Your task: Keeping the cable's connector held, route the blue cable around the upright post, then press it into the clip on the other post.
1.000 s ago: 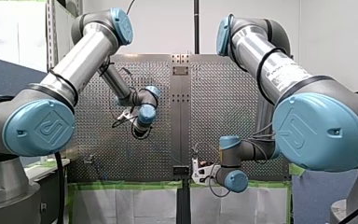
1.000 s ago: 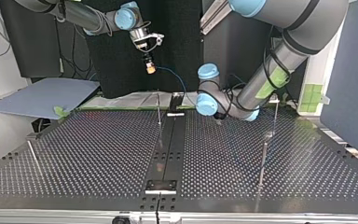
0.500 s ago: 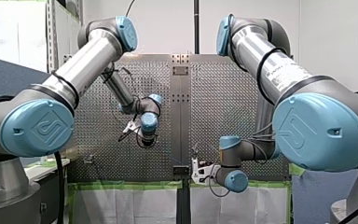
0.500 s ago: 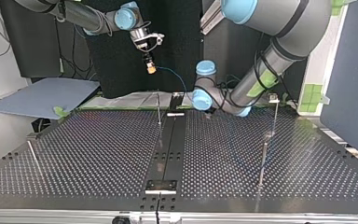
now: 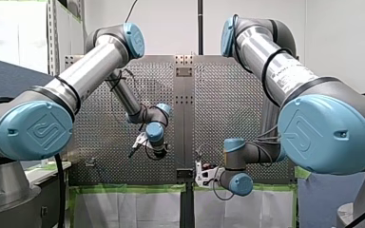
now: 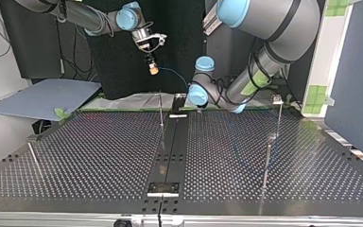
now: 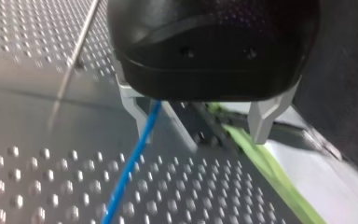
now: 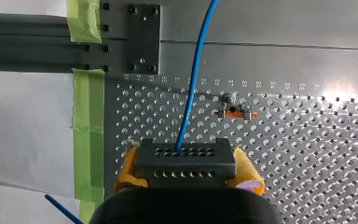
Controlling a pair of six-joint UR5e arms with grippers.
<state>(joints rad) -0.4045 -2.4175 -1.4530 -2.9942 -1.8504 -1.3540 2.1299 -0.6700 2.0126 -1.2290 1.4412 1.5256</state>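
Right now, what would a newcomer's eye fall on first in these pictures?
The blue cable, bright against the grey perforated table: it runs out of the connector clamped between the yellow pads of my right tool. In the left wrist view it passes between my left tool's open metal fingers, close beside one of them.

The front view looks from behind and above, forward over the perforated table, from well back. The top view sits high at the table's far side, facing back the other way, so left and right are crossed. Both share the table's centre strip.

The left wrist view skims the table close up past my left gripper. The right wrist view looks straight ahead from farther back, over my right gripper and the connector in it. Both wrist views share the blue cable.
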